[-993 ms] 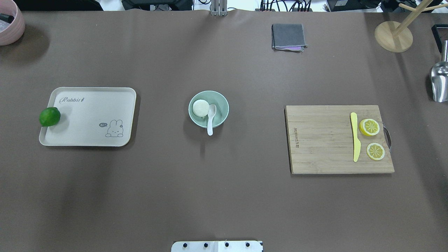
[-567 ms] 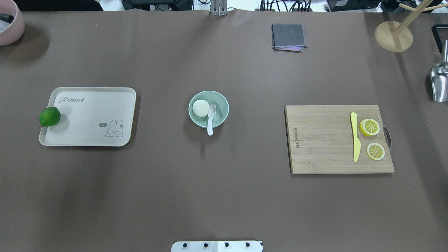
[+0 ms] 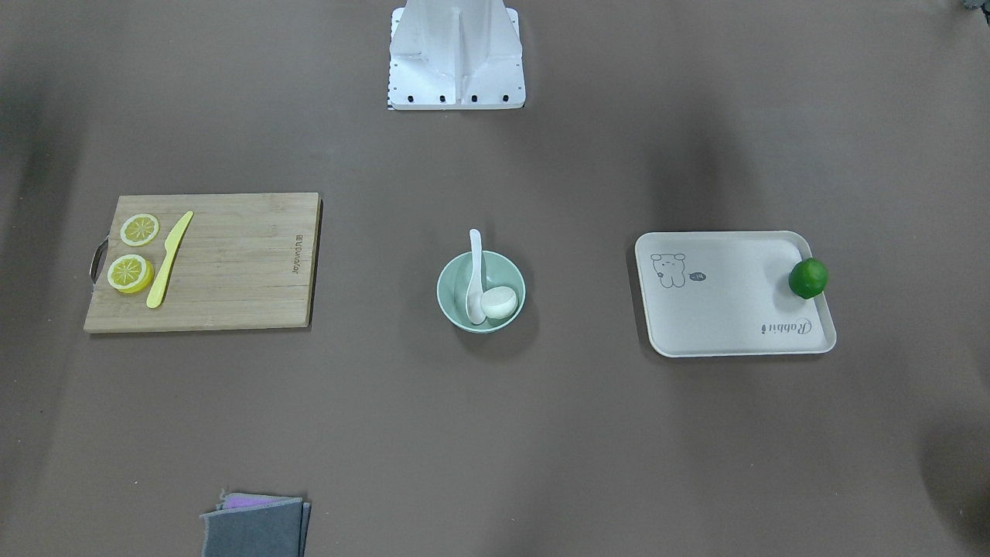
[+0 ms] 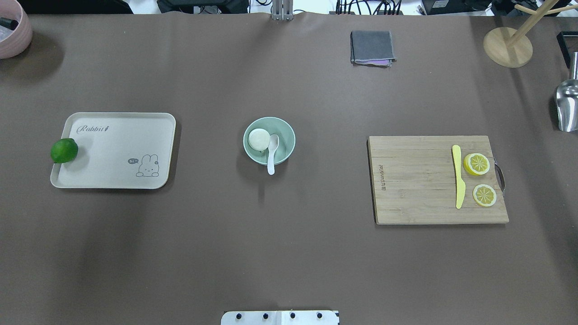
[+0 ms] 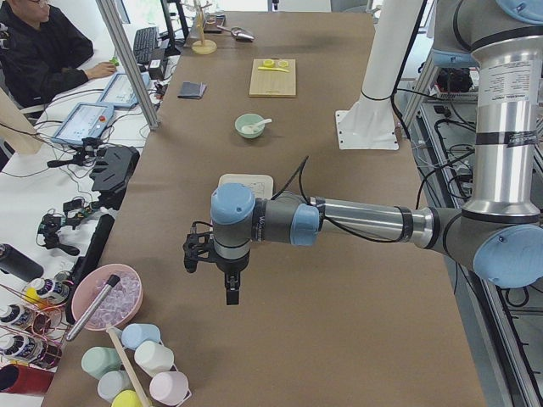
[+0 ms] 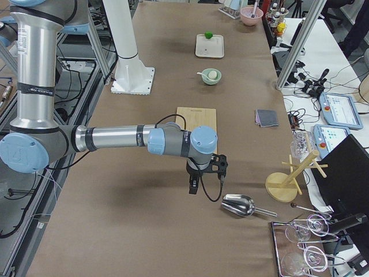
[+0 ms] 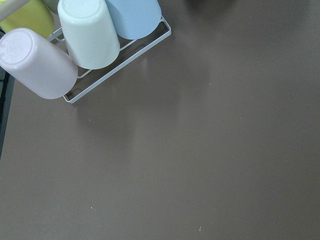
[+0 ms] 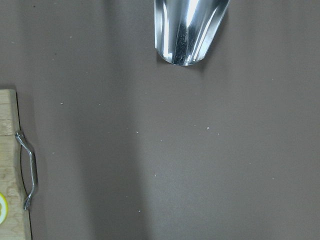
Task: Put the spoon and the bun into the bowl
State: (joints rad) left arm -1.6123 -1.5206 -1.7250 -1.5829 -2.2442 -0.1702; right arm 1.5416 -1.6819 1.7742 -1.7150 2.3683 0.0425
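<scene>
The pale mint-green bowl [image 4: 285, 134] stands at the table's middle. The white bun [image 4: 258, 139] lies inside it on the left. The white spoon [image 4: 272, 152] has its scoop in the bowl and its handle over the near rim. The front-facing view shows the bowl [image 3: 446, 300], the bun [image 3: 500, 302] and the spoon [image 3: 475, 267] too. My left gripper [image 5: 230, 291] shows only in the exterior left view, far off past the tray's end. My right gripper [image 6: 194, 186] shows only in the exterior right view, beside the cutting board. I cannot tell whether either is open or shut.
A beige tray [image 4: 117, 140] with a green lime [image 4: 64, 150] lies left. A wooden cutting board [image 4: 415, 180] with a yellow knife [image 4: 459, 176] and two lemon slices [image 4: 477, 164] lies right. A grey cloth [image 4: 372, 47], a metal scoop [image 4: 567, 106] and a wooden stand [image 4: 508, 46] sit at the back right.
</scene>
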